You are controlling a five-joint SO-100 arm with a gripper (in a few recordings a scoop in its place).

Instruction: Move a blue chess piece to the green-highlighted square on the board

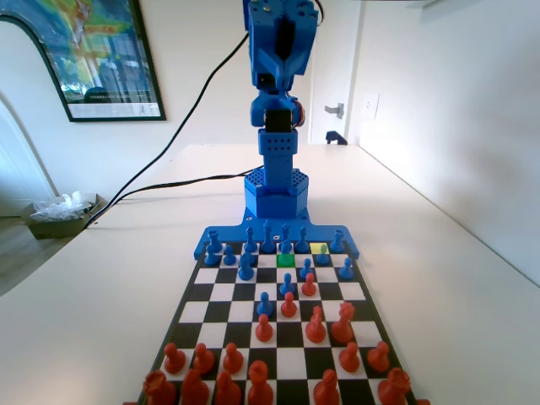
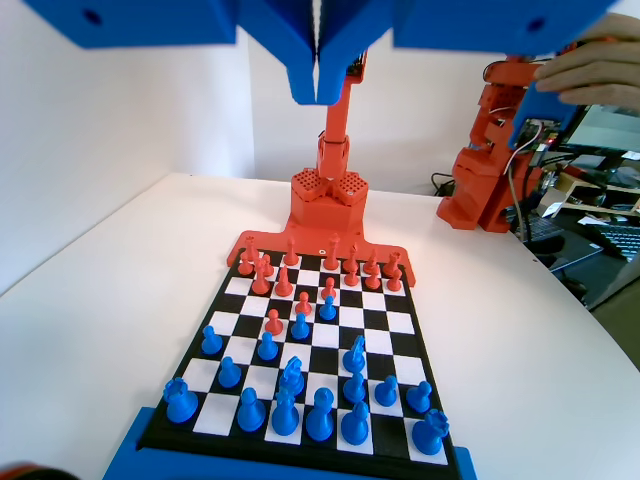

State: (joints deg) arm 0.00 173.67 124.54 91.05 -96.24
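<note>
Your gripper [image 2: 318,90] hangs high above the board [image 2: 410,350] in the wrist view, its 2 jaws pressed together with nothing between them, their tips meeting in a thin seam near the top edge of that picture. In the fixed view the blue arm [image 1: 278,101] stands upright at the far end of the board, raised well clear of the pieces.

The green-highlighted square [image 1: 285,261] lies in the fixed view in the second row from the blue rim [image 1: 346,245], about at the middle of the board's width, and you can see it bare, with no piece standing on it. The yellow-highlighted square [image 1: 319,248] sits 1 row farther back and to the right of it, in the row nearest the rim.

Blue pieces line the rim's row; a blue pawn [image 1: 287,283] stands just in front of the green square, toward the camera, and another blue pawn [image 1: 306,268] stands just to its right. Red pieces [image 1: 253,380] crowd the near end in the fixed view, with several advanced to the middle ranks, close to the forward blue pawns.
</note>
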